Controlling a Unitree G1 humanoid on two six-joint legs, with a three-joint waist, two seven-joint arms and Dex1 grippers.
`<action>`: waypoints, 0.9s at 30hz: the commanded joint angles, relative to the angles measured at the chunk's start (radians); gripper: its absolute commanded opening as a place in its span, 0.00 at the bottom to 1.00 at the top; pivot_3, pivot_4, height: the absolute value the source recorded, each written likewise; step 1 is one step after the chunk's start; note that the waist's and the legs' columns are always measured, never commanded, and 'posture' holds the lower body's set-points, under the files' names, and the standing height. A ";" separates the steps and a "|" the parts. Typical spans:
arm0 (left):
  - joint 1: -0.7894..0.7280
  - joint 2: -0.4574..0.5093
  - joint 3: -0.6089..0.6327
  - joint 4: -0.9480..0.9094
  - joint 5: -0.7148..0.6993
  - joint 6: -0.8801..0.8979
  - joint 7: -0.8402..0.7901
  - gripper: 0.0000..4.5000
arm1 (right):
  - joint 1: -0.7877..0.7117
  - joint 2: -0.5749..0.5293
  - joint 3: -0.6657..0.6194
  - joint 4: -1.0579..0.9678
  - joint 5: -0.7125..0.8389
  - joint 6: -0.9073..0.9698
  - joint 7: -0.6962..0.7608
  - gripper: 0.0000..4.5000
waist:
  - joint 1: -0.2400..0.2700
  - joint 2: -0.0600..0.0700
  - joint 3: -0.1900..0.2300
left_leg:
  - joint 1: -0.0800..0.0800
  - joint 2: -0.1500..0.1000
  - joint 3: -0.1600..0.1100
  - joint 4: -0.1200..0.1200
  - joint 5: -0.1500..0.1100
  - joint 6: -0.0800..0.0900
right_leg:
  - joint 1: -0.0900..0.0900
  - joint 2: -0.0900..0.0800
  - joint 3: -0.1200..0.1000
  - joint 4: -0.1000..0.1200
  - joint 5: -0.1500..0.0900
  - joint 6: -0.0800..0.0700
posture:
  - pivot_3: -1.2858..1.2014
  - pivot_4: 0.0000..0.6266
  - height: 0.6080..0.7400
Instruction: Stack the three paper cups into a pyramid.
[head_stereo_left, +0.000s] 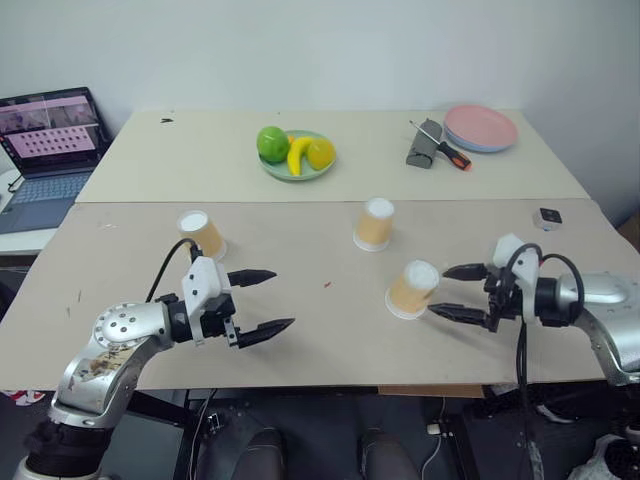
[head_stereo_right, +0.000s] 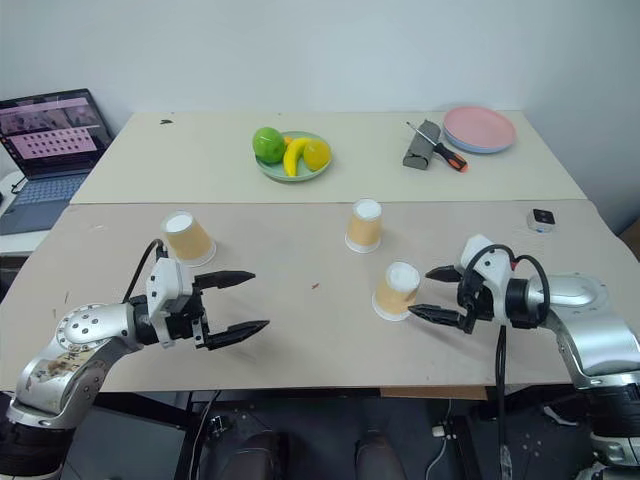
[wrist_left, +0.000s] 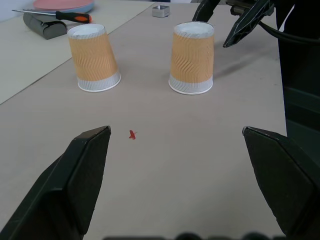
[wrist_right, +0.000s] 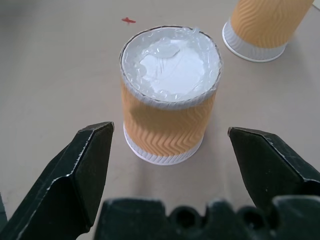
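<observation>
Three tan-orange paper cups stand upside down and apart on the beige table: one at the left, one in the middle, one nearer the front right. No pyramid stands. My right gripper is open just right of the front-right cup. Its fingers point at the cup's sides without touching, and the middle cup lies beyond. My left gripper is open and holds nothing. It hovers in front of the left cup and points across the table at the other two cups.
A green plate of fruit sits at the back centre. A pink plate, a screwdriver and a grey block are at the back right. A laptop stands at the far left, and a small black device at the right.
</observation>
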 joint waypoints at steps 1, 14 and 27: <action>0.001 0.021 0.011 -0.034 -0.016 0.004 -0.031 1.00 | -0.031 0.014 -0.018 -0.033 0.032 -0.006 0.013 0.96 | 0.000 0.000 0.000 | 0.000 0.000 0.000 0.000 0.000 0.000 | 0.000 0.000 0.000 0.000 0.000 0.000 | 0.52 0.24 1.00; 0.001 0.034 0.035 -0.073 -0.043 0.054 -0.027 1.00 | -0.125 0.090 0.035 0.004 0.019 -0.002 0.002 0.96 | -0.004 0.000 0.000 | 0.000 0.000 0.000 0.000 0.000 0.000 | 0.000 0.000 0.000 0.001 0.000 0.000 | 0.52 0.24 1.00; -0.005 0.030 0.049 -0.082 -0.046 0.076 -0.002 1.00 | -0.154 0.107 0.068 0.104 -0.038 -0.035 0.005 0.96 | -0.004 0.000 0.000 | 0.001 0.000 0.000 0.000 0.000 0.000 | 0.000 0.000 0.000 0.002 0.000 0.000 | 0.52 0.24 1.00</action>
